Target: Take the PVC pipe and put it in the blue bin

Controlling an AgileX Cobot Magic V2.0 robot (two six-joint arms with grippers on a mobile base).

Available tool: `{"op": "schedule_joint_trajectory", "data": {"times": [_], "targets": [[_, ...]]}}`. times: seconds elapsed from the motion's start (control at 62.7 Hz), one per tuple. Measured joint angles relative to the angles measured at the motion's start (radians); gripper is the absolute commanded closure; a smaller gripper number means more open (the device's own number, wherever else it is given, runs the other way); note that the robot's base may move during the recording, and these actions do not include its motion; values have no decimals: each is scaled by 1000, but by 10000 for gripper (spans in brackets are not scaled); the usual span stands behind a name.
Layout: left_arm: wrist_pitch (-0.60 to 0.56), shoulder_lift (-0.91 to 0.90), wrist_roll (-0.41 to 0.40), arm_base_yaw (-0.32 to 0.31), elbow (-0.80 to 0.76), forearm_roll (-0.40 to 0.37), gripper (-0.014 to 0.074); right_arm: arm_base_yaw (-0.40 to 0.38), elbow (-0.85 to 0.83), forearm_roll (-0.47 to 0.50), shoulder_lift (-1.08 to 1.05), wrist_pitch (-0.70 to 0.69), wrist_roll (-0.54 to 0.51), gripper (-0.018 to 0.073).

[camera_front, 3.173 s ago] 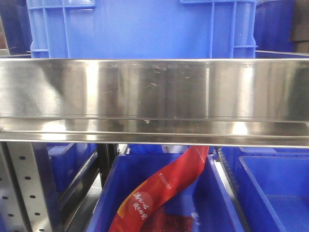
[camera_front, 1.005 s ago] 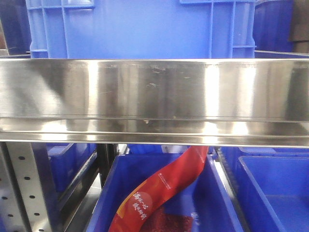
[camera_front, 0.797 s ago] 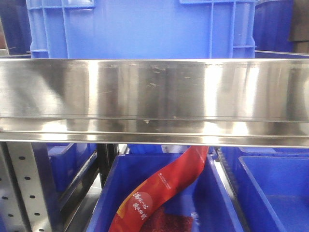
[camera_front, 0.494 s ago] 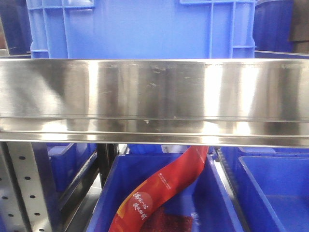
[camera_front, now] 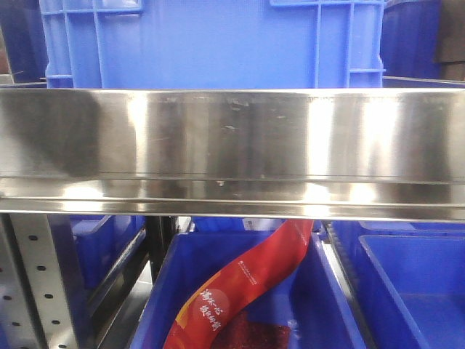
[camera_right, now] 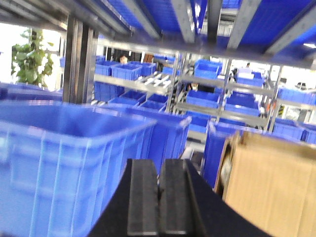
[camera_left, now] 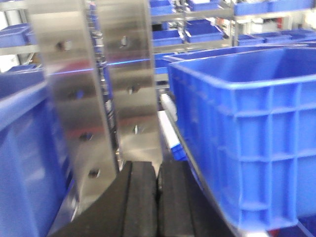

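front-facing view: a wide band of polished steel shelf edge [camera_front: 232, 145] runs straight across the middle of the picture, streaked with reflections. sitting on top of it is a large blue bin [camera_front: 211, 43], only its ribbed lower wall visible. below the shelf is another open blue crate [camera_front: 163, 305] holding a curved red banner [camera_front: 240, 287] with pale lettering, too small to read. a further blue crate [camera_front: 414, 291] is just beside it on the right, and a perforated steel upright [camera_front: 33, 291] stands at lower left.

left wrist view: the left gripper [camera_left: 157, 197] shows at the bottom edge — its two black fingers [camera_left: 140, 202] are pressed together with nothing between them. just ahead stands a shiny steel post [camera_left: 98, 89] with bolt holes. to the right, close by, is the wall of a blue bin on the shelf. in the narrow gap between post and bin lies a white, tube-like thing [camera_left: 168, 128] with a blue end; it may be the pvc pipe, but the picture is too blurred to be sure. it lies apart from the fingers.

right wrist view: the right gripper [camera_right: 159, 202] also has its black fingers [camera_right: 143, 197] clenched shut and holding nothing. a blue crate wall [camera_right: 59, 158] fills the left side, a brown cardboard box [camera_right: 266, 187] sits on the right, and racks of more blue crates [camera_right: 212, 69] recede behind — with a green plant [camera_right: 29, 59] far left.
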Motion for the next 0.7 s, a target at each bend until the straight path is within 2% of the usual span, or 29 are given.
{"op": "schedule_joint_trajectory", "data": {"times": [0.351, 0.526, 0.702], "targets": [[-2, -110, 0, 106, 107, -11, 707, -110, 138, -9, -131, 36, 7, 717], [-2, -155, 0, 169, 166, -18, 707, -119, 200, -9, -157, 49, 9, 717], [-2, -175, 0, 181, 190, -24, 707, -119, 238, -9, -159, 40, 26, 717]]}}
